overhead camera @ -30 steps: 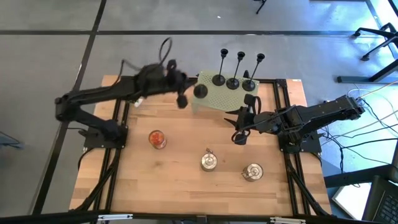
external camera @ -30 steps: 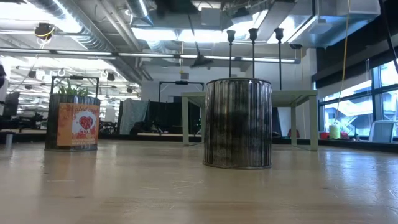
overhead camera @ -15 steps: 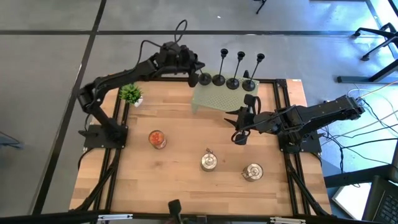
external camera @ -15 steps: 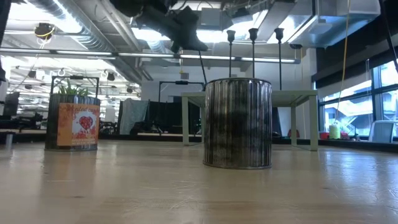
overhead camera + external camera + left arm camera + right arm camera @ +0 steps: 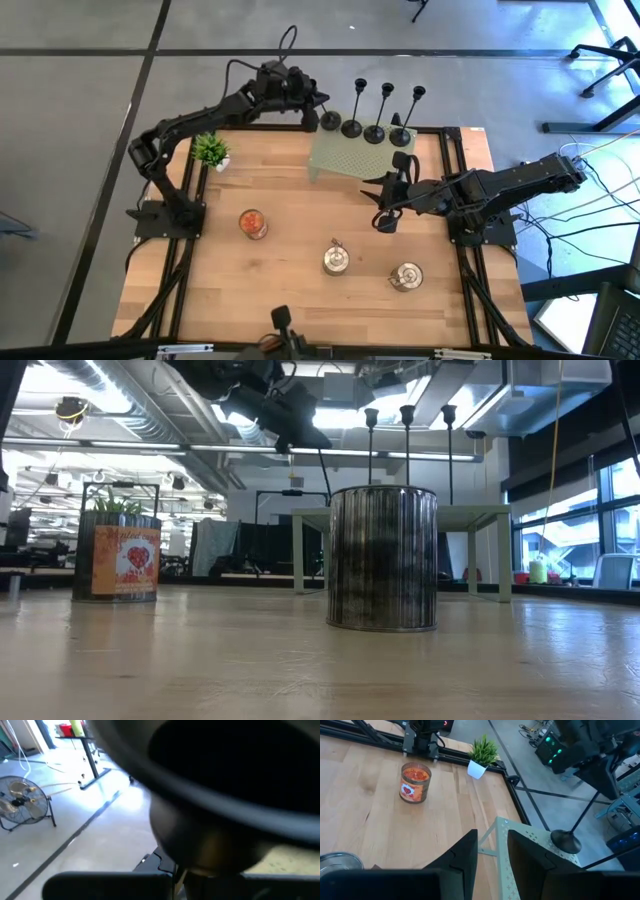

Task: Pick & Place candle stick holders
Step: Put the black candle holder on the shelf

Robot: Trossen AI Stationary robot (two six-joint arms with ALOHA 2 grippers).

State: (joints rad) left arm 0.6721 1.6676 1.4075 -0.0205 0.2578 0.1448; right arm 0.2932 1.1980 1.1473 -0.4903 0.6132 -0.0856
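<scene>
Candlestick holder (image 5: 330, 121) goes down at the far-left end of the pale green perforated stand (image 5: 345, 160), the left gripper (image 5: 312, 108) grasping its stem beside three holders (image 5: 373, 130) already standing. Lowering it straight and level before letting go looks wisest. Right gripper (image 5: 492, 851) waits above the bench (image 5: 300, 280), jaws released.

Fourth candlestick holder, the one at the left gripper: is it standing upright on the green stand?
Not yet. The holder's base sits level with the other three at the stand's edge; its stem still leans in the left gripper.
</scene>
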